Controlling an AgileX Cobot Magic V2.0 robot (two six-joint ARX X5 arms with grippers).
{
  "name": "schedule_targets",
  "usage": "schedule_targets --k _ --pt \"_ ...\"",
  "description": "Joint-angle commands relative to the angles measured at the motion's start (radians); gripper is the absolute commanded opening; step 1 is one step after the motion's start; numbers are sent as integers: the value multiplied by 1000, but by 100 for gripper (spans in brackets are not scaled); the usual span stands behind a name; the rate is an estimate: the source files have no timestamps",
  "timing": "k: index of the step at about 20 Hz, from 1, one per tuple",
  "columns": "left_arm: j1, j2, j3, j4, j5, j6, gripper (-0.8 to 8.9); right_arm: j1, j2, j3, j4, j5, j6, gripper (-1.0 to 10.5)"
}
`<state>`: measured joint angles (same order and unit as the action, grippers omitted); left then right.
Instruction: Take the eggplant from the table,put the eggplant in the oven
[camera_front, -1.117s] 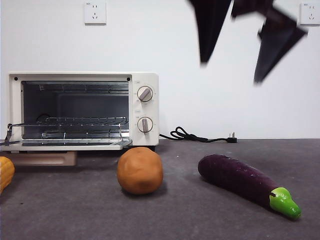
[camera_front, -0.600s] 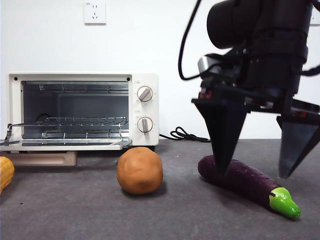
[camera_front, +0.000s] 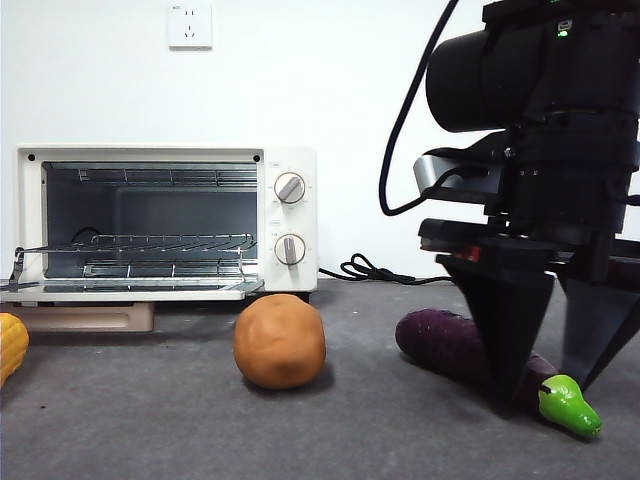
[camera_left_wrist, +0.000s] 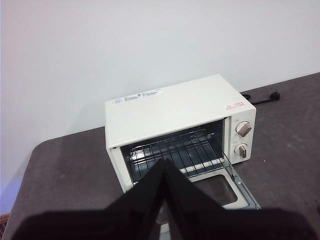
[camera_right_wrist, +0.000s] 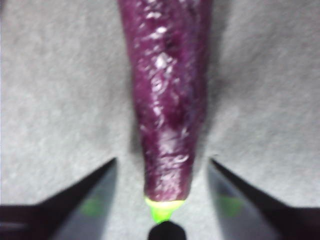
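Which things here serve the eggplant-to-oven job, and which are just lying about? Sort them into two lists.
Part of the job:
- eggplant, lying on the table
- oven, door open
- right pincer, open, straddling the eggplant near its stem end

Lying about:
- brown ball
- yellow-orange item at the picture's edge
- black power cord
- left pincer, shut, waiting above the oven

Front view sat low, level across the table (camera_front: 150, 420). Left wrist looked down from high onto the oven (camera_left_wrist: 170, 107), shared with front. Right wrist hovered close over the eggplant (camera_right_wrist: 167, 100).
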<state>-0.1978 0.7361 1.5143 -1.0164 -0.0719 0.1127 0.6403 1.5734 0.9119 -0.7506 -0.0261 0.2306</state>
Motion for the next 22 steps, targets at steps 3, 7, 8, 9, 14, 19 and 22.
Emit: schedule_targets --k 3,7,8,9,14,19,22 --pt "-2 -3 -5 7 2 14 -5 2 8 -10 23 4 12 -11" --pt "-2 -3 -5 7 2 14 -5 8 2 -7 2 0 8 -10" --pt "-2 -3 -5 7 1 14 -5 9 -7 -7 -8 0 4 -11" --pt "-2 -3 -5 7 2 14 -5 15 -27 -7 -18 -3 4 -11" --pt "-2 -3 -5 8 1 14 -5 29 -229 12 -53 -120 14 -11" --pt "-2 -3 -5 8 1 14 -5 55 -299 144 -49 -341 55 -11" --pt "-2 -3 -5 8 1 14 -5 120 -245 224 21 -348 89 -11"
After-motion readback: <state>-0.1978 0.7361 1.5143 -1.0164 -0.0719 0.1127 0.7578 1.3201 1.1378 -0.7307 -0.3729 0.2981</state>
